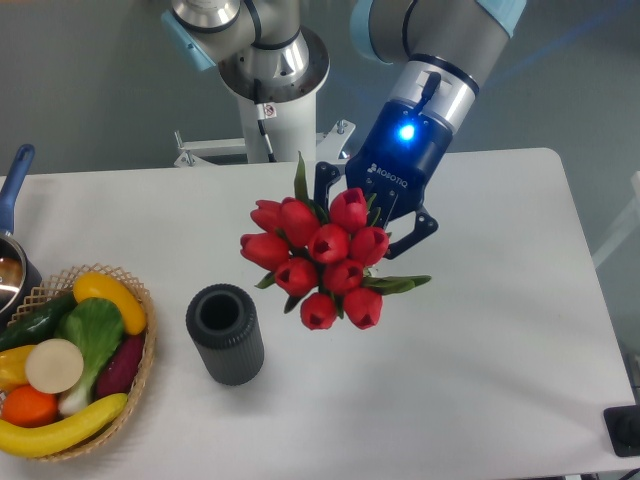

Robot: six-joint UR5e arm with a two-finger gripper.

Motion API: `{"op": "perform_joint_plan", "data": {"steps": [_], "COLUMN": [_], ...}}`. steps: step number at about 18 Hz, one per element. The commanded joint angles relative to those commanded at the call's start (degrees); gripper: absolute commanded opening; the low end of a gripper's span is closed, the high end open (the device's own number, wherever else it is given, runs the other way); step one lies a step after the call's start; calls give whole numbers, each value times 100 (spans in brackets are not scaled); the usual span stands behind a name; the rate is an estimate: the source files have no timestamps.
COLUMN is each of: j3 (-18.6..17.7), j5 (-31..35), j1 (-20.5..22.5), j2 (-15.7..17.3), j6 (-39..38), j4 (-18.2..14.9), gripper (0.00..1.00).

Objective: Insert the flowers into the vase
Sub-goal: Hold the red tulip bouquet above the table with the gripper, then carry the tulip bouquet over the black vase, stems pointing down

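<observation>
Gripper (372, 216) is above the middle of the white surface (500, 330), toward the far edge, blue light on. Its dark fingers (420, 228) are closed in around the flowers (318, 258), holding the bunch by the stems; the stems themselves are hidden behind the buds, so the exact contact isn't visible. One finger shows right of the bunch, another at its upper left.

Flowers are in the air, red buds facing the camera, one green leaf poking right, another sticking up.

Vase (225, 334) stands upright on the surface, lower left of the bunch, mouth open and empty. Flowers and vase are near each other but apart, not touching.

Wicker basket (140, 375) of vegetables sits at the near-left corner, just beside the vase. A pot (12, 262) with a blue handle is at the left edge.
</observation>
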Motion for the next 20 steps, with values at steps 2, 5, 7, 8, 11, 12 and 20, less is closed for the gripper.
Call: {"op": "perform_joint_plan", "data": {"steps": [2,5,7,8,11,12,20], "j3": [0,-26,-96,-175,-403,-491,-817], "j5": [-9,-700,-1299,-1457,-1950,-1969,-2379], "j1": [-132,-247,-273,-299,-413,-448,-835], "j2": [-9,-131,-211,-211,-185,-150,-193], "j6": [35,79,254,342,571,606,1239], "j4": [9,324,351,352,352,352,352], "gripper": [34,34,34,34,33,33,33]}}
